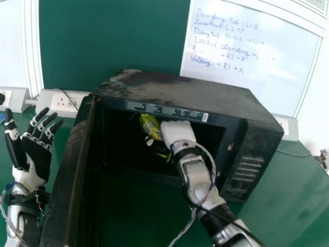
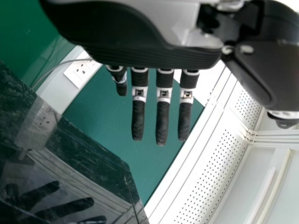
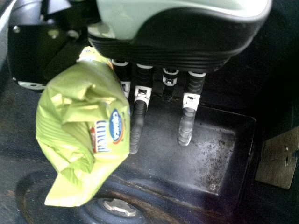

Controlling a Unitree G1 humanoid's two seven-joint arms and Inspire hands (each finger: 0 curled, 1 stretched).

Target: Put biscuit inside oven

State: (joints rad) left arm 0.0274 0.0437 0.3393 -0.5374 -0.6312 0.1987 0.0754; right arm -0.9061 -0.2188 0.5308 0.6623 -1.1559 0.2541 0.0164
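Fingers (image 3: 185, 126) of the right hand (image 1: 177, 133) are straight and loose, not clenched, inside the oven; the biscuit (image 3: 84, 130) lies against or just beside them on the thumb side, and whether they touch it cannot be told. The left hand (image 1: 37, 154) is spread too, its fingers pointing up, outside the oven beyond the door.

Largest comes the table (image 1: 277, 190), which carries the oven (image 1: 180, 92), its mouth facing the robot. Behind stand a green panel (image 1: 113, 36) and a whiteboard (image 1: 247, 56) with handwriting. The door (image 1: 67, 175) is swung wide on the left and stands like a wall between the left hand and the oven's mouth. The mouth's top edge runs just above and beyond the right hand; its right edge stands a little apart from the right forearm. More room lies between that forearm and the door. Cables (image 1: 212, 164) loop beside the right forearm, in front of the mouth. Sockets (image 1: 66, 99) sit behind the oven's left corner.

Inside the oven, a metal plate (image 3: 280, 161) is on one wall, well apart from the biscuit; smallest, a hub (image 3: 119, 207) rises from the floor near the biscuit's lower end
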